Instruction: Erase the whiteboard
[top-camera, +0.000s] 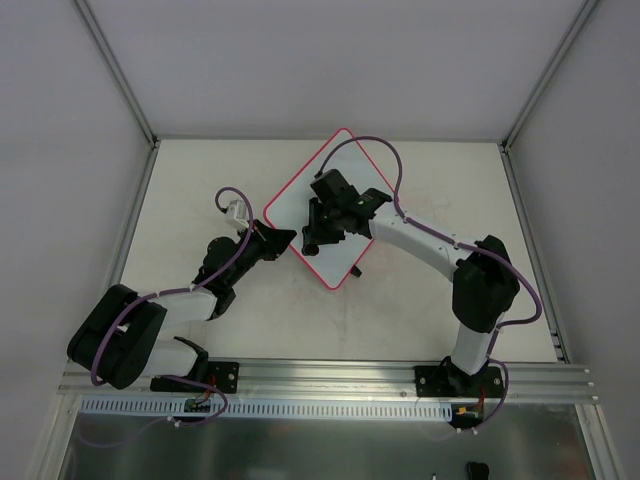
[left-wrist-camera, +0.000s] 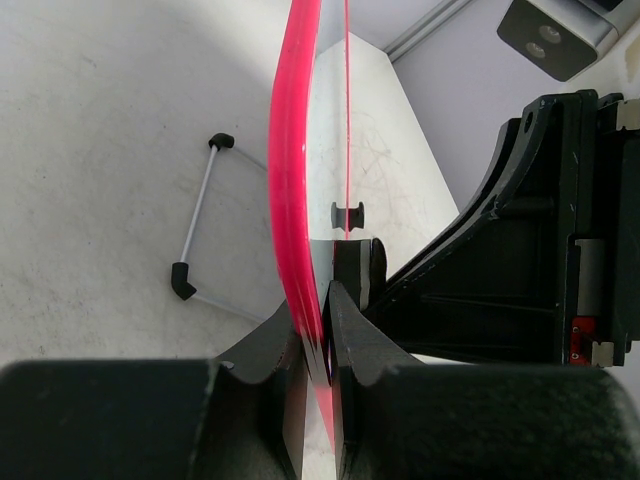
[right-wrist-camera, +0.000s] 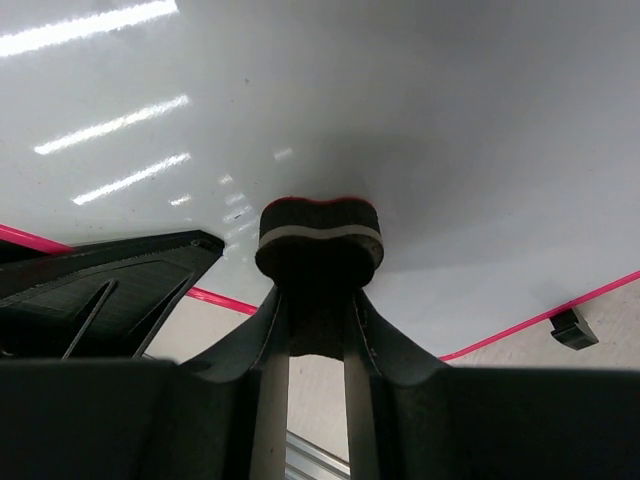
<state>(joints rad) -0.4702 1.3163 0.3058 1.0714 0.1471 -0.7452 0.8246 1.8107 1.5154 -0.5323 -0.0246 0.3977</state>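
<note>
The left gripper is clamped tight on the red-pink rim of the whiteboard, which sits diamond-wise at mid-tabletop. At right, the right gripper pinches a black eraser pressed to the glossy white face. No scribbles show on the visible face, so wiping appears well along.

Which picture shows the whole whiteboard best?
The top view: the whiteboard shows nearly its whole outline. The left wrist view shows only its pink edge in the left gripper; the right wrist view a wide shiny stretch behind the eraser.
</note>
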